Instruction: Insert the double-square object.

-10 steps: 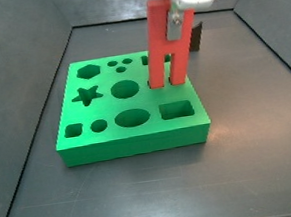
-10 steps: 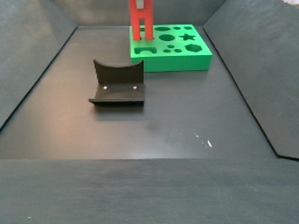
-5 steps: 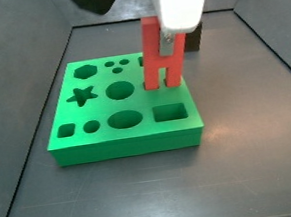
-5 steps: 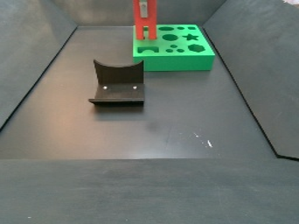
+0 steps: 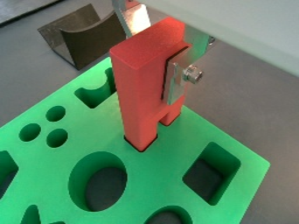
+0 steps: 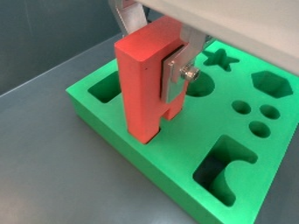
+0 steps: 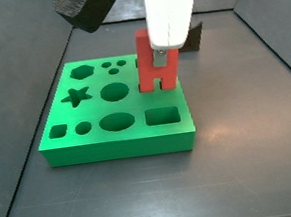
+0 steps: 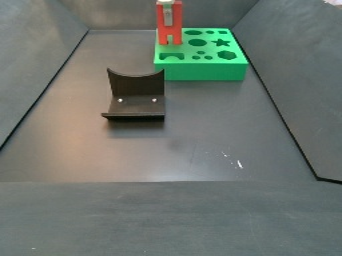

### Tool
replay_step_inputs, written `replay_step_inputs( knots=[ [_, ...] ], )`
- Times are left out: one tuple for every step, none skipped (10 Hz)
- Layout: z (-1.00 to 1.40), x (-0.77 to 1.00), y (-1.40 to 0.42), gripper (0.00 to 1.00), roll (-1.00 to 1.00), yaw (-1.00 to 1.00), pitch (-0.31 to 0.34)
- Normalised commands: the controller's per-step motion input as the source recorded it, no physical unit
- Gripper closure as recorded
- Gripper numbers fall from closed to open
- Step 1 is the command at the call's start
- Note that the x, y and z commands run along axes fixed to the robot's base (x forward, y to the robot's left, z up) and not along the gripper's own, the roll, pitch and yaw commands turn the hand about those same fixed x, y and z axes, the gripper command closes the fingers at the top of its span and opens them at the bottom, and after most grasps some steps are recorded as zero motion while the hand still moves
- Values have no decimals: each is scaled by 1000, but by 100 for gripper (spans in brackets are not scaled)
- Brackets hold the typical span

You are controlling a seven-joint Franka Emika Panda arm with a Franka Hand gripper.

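The gripper (image 5: 162, 74) stands over the green block (image 7: 78, 140), its fingers (image 5: 184, 80) clenched on the double-square object (image 5: 149, 87). The red peg is upright, its legs entering the block's holes near one edge. The fixture (image 8: 134, 97) sits well apart on the bench (image 8: 201, 150).

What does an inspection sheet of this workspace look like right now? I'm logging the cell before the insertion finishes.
Surface: dark grey floor, bare apart from the items below; faint pale scuff marks near its middle.
Job's things: double-square object upright, its legs down in the green block; how deep it sits cannot be told. The block's other holes are empty.
Clutter: nothing seen.
Tool: gripper above the green block, silver finger plate pressed to the red peg's upper bar.
Fixture: dark bracket standing on the floor, apart from the block.
Cables: nothing seen.
Surroundings: dark side walls around the floor.
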Motion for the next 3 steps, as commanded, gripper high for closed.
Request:
replay_step_inputs(
  knots=[
    [-203,0,0,100,-76,-54,-51],
    [0,0,26,100,-39,-14,0],
    [0,0,0,100,0,0,0]
  ],
)
